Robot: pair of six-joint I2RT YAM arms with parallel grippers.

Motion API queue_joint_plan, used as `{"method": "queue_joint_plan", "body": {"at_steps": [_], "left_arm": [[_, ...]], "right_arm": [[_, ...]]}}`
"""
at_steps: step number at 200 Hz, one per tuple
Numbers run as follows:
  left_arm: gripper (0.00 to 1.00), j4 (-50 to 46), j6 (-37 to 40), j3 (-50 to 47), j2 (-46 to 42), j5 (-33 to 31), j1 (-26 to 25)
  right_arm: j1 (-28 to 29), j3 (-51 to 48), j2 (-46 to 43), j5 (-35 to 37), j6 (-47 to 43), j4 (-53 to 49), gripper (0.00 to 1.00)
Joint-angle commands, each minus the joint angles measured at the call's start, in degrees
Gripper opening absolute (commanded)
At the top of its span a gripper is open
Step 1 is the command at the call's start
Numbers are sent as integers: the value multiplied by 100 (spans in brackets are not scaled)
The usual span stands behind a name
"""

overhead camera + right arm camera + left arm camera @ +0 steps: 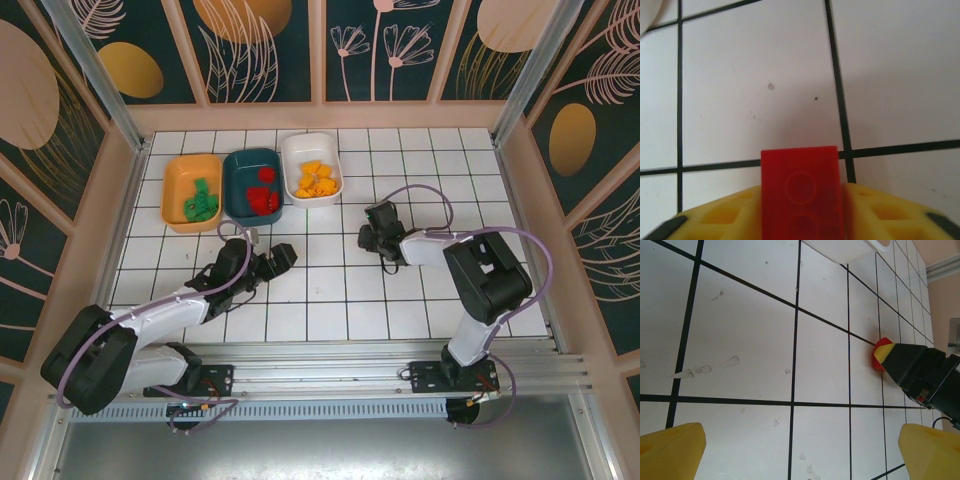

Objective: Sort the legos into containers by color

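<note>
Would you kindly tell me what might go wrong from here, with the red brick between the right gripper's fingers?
1. The red brick pokes out beyond the right gripper's fingers; a shallow hold may slip on lifting.
2. The teal tray holding reds sits tight against the white tray, which lies nearer; a short release would land it among the yellow bricks.
3. The open left gripper lies near that path.

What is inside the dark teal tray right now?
Red bricks show inside the dark teal tray: a cluster toward its near end and one piece farther back. Their exact count is unclear from above, and anything lying beneath them is covered.
</note>
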Motion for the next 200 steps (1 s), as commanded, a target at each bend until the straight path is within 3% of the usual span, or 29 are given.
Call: {"method": "queue_joint_plan", "body": {"at_steps": [1,50,59,85,96,126,154,165,179,200], "left_arm": [[98,-125,62,55,-50,-203,-37],[99,-1448,8,89,-1310,-1501,196],[98,-1559,4,-36,-1617,-1316,552],[99,-1730,-140,-644,-2553,-345,2255],[98,-1812,-198,-814,-2802,-128,2695],[99,-1599,-316,-1057,-2555,373,2890],[98,-1328,-361,-1141,-2205,709,2893],[99,-1356,-319,-1123,-2254,760,2897],[98,-1528,-230,-1050,-2401,749,2899],[98,-1781,-82,-958,-2654,713,2897]], "right_arm": [[279,127,-83,478,-213,-132,29],[710,596,-375,359,-481,-55,25],[822,772,-330,348,-516,-82,25],[1118,1270,-151,143,-569,-9,25],[1195,1537,21,-97,-561,90,25],[1473,2806,998,-709,-699,6,25],[1658,4335,2127,-858,-961,-396,26],[1648,4865,2494,-858,-973,-551,31],[1643,5518,2859,-780,-999,-934,49],[1661,5779,2797,-727,-1094,-1008,61]]}}
